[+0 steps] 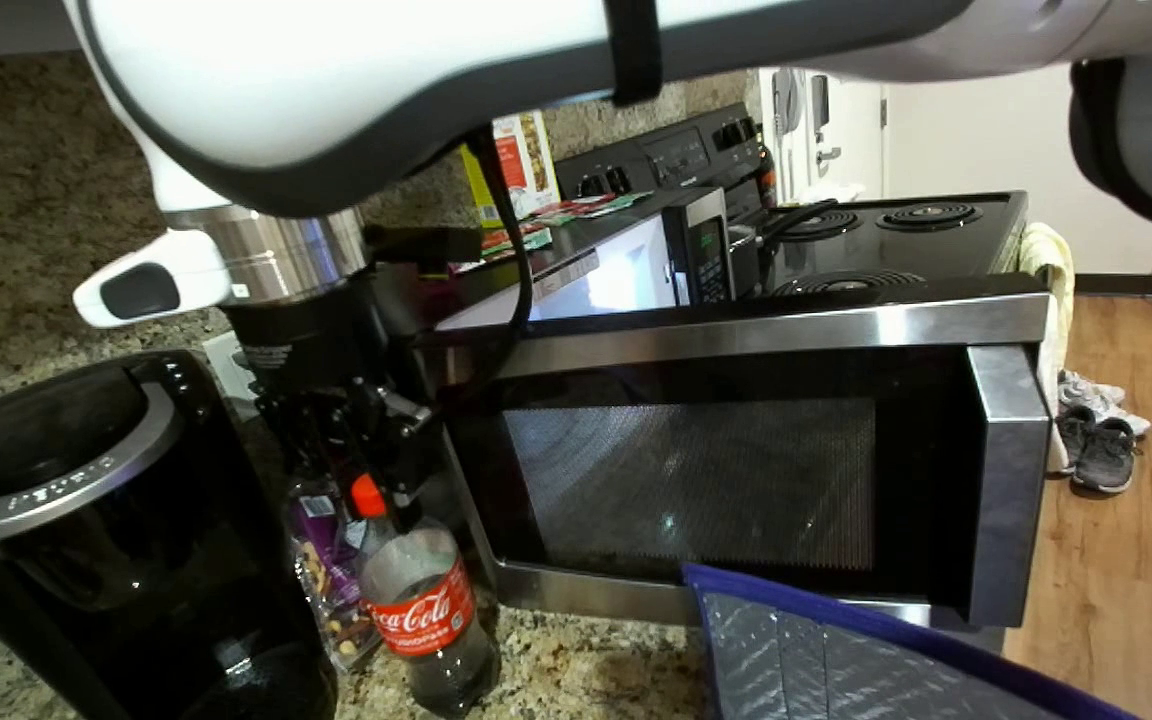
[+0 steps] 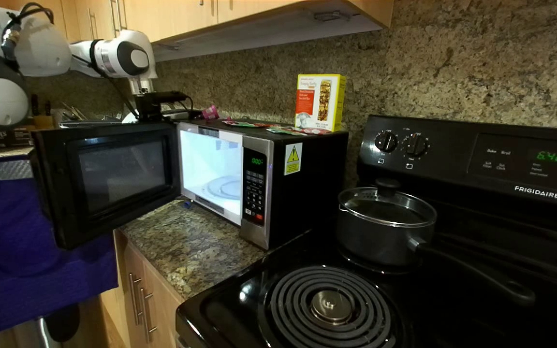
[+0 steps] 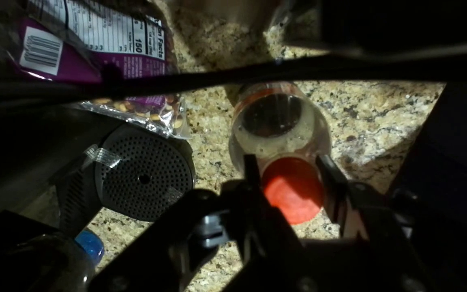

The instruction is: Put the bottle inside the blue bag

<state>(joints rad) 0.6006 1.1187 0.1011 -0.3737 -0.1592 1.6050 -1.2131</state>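
The bottle seems to stand upright on the counter, just beside the snack bag and the coffee maker; the gripper points down over its top, the 2 fingers set narrow, 1 on each side of the red cap; I cannot tell whether they press on it or leave a sliver of gap; I judge the grasp to be the step in hand, with the lift and the carry to the blue bag to follow.

Risk 1 is the hold; the red cap is round and looks smooth, so fingers bearing on it alone could let the bottle swing or slide out, the dark drink low inside adding sway; closing off-centre would likely tip it, perhaps into the snack bag.

Risk 2 is the route; the open microwave door stands close by, and a lift with too much sideways motion could knock the base against it, or hook the slack cable over its top edge.

Risk 3 is the blue bag itself; its rim is probably soft, so too low a carry would catch the base and push the mouth closed; letting go above the rim, rather than well inside, could drop the bottle outside; what props the blue bag up does not show, so a hard nudge might shift it altogether.
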